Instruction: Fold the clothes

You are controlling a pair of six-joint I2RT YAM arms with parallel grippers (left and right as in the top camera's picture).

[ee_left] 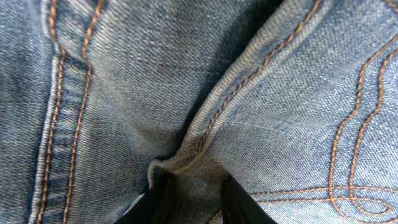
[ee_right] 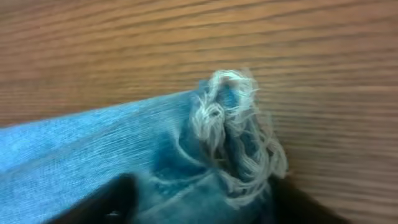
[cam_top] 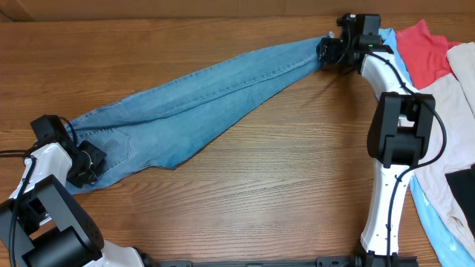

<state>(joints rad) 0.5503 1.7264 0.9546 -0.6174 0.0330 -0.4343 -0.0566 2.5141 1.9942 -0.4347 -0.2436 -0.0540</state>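
The pair of long-legged light blue denim jeans [cam_top: 200,96] lies stretched diagonally across the brown wood-grain table [cam_top: 282,193], with the waist end toward 8 o'clock and the leg hems toward 1 o'clock. The left gripper [cam_top: 83,159] sits at the waist end. In the left wrist view its jaws stand narrow, pinching a raised ridge of denim beside an orange-stitched seam. The right gripper [cam_top: 332,52] sits at the hem end. In the right wrist view its jaws straddle and are closing on the bunched, white-frayed hem [ee_right: 236,124]. The step in hand appears to be spreading the garment flat before the first fold. To do it well, hold both pinches firm, apply tension along the 8-to-1 o'clock line only, and carry the cloth low over the table so that it settles without new creases. The legs appear stacked one on the other, narrowing toward 1 o'clock. Diagonal wrinkles run along the thigh, and the lower edge near 7 o'clock is uneven, so smooth it before folding. Curved pocket stitching [ee_left: 354,124] shows at the waist. A red garment [cam_top: 423,48], a beige garment [cam_top: 460,96] and a pale blue garment [cam_top: 438,215] lie piled toward 3 o'clock, the red one near the right gripper. Route the hem clear of them.
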